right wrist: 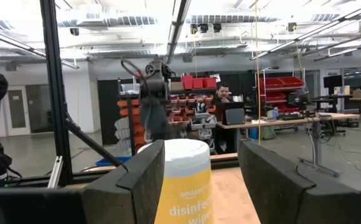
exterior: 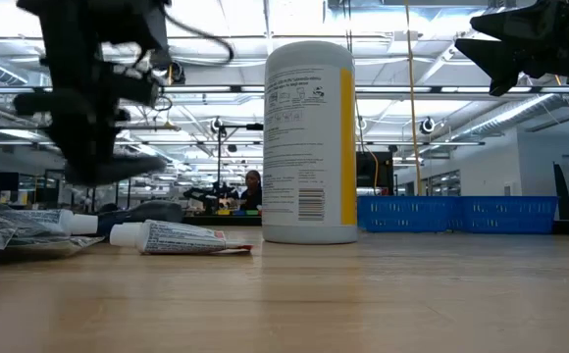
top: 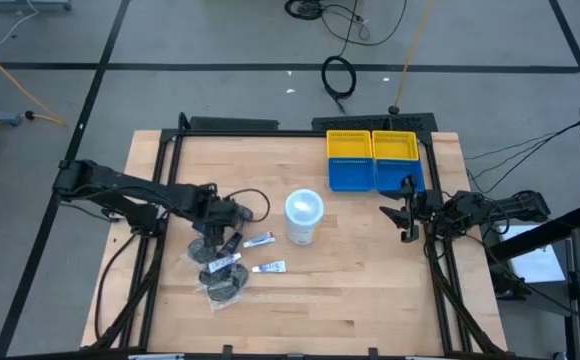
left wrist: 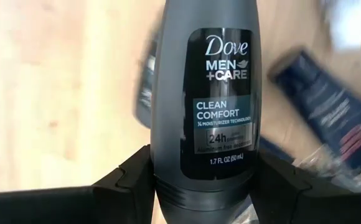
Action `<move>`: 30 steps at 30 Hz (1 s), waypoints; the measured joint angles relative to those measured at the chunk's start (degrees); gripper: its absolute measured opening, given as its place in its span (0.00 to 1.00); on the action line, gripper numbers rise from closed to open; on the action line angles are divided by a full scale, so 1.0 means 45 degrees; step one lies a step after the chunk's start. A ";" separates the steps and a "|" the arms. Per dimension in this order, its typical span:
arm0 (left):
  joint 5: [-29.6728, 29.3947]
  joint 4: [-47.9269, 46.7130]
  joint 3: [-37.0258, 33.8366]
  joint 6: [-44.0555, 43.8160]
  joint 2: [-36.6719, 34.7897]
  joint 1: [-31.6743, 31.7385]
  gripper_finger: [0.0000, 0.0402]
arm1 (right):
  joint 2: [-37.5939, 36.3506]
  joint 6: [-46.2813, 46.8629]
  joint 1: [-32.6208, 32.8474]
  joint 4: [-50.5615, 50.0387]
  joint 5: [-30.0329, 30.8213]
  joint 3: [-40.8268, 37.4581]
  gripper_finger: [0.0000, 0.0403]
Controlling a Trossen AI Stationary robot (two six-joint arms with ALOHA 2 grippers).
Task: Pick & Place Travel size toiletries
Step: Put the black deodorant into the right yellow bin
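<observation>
None of the travel size toiletries are sitting in the yellow bin or the blue bin yet, as far as the overhead view is showing, so the sorting is looking barely begun. One item is in hand: the left gripper is clamping a dark grey mini bottle, its two fingers pressing against the bottle's sides near the lower end, as the left wrist view is showing. That gripper is hanging over the cluster of toiletries at the table's left-centre, clear of the wood in the low view.

Still lying on the table are three small white tubes, another dark bottle and clear-wrapped dark discs, all close together just beside the left gripper. A larger white tub is standing upright between this pile and the bins.

The right gripper is waiting near the table's right edge, just in front of the blue bin, with its fingers spread apart and holding nothing.

Judging from this, the gripped bottle is awaiting its trip across to the bins, and every other piece is remaining to be collected.
</observation>
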 joint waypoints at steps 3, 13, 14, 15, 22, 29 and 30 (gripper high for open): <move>-0.0486 -0.0047 0.0771 -0.0832 -0.0654 -0.0071 0.48 | 0.0000 0.0105 0.0000 0.0004 0.0002 -0.0002 0.49; -0.1495 0.2537 0.3457 0.0193 -0.1364 -0.0176 0.48 | 0.0226 0.0687 0.0000 0.0643 0.0007 0.0000 0.49; -0.1501 0.3095 0.3570 0.0504 -0.1368 -0.0176 0.48 | 0.0359 0.0693 -0.0005 0.0848 0.0007 -0.0005 0.49; -0.1503 0.3780 0.3639 0.0853 -0.1356 -0.0176 0.48 | 0.0529 0.0692 0.0000 0.1145 0.0002 0.0000 0.49; -0.0908 0.8003 0.3665 0.3250 -0.0925 -0.0152 0.48 | 0.2417 -0.0065 -0.0002 0.3805 -0.0040 0.0452 0.49; 0.0005 1.1028 0.3665 0.4058 0.0187 -0.0127 0.48 | 0.5639 -0.0904 0.0000 0.3869 -0.0041 0.2387 0.49; 0.0160 1.1434 0.3665 0.4149 0.0366 -0.0127 0.48 | 0.6175 -0.0989 -0.0001 0.3971 -0.0046 0.2695 0.49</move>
